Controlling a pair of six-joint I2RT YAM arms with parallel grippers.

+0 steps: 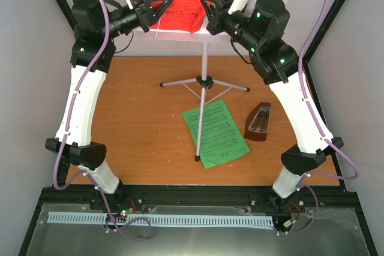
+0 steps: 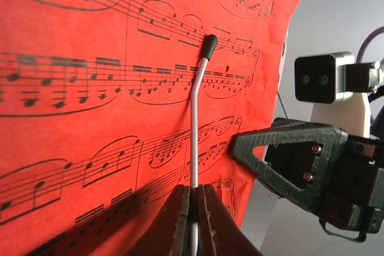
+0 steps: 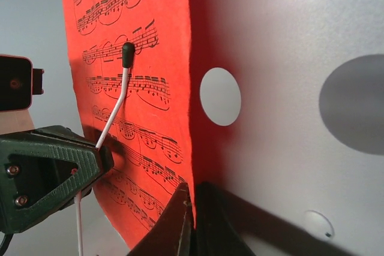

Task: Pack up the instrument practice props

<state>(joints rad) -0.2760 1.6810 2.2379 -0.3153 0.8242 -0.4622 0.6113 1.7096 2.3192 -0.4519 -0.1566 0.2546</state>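
The tripod stand (image 1: 204,82) is upright at the middle of the wooden surface (image 1: 138,118), its three thin legs spread; its perforated tray (image 3: 288,118) sits at the top, far from the arm bases, with round holes showing in the silver plate; the red music sheet (image 2: 90,118) lies flat against the tray face, covering its left part and leaving the right part bare; a thin wire page holder (image 2: 195,136) with a black tip crosses the red paper. The left gripper (image 1: 170,3) is up at the tray, clenched on the middle of that wire, which runs up from between its closed fingers in the left wrist view; the right gripper (image 1: 205,1) is beside it at the same height, facing it, and its fingers are pinched together on the right edge of the red sheet, where paper meets bare metal. The two grippers are near each other but apart. Down on the surface, the green music sheet (image 1: 215,133) lies flat under the near tripod leg; the metronome (image 1: 258,123) stands just to its right, not touching it, close to the right arm.
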